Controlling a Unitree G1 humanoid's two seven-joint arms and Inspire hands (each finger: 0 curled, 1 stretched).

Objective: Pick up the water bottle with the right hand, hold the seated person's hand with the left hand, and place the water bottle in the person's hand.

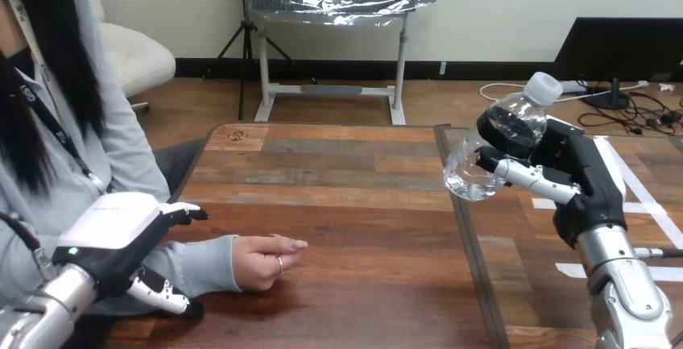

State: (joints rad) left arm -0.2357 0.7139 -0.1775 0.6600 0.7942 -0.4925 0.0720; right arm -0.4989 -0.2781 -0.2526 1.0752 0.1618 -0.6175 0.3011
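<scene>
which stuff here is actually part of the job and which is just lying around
Part of the job: water bottle, gripped in the fingers of the right hand, clear of the table; person's hand, resting on the table; left hand, at the person's forearm.
Just lying about: white tape strips on the table.

The person's hand (pixel 262 262) lies on the table (pixel 362 204), well left of the water bottle (pixel 499 143).

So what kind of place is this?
Probably a robot test station, not a home: a brown wooden plank table marked with white tape strips, and the right hand gripping a clear plastic water bottle.
</scene>
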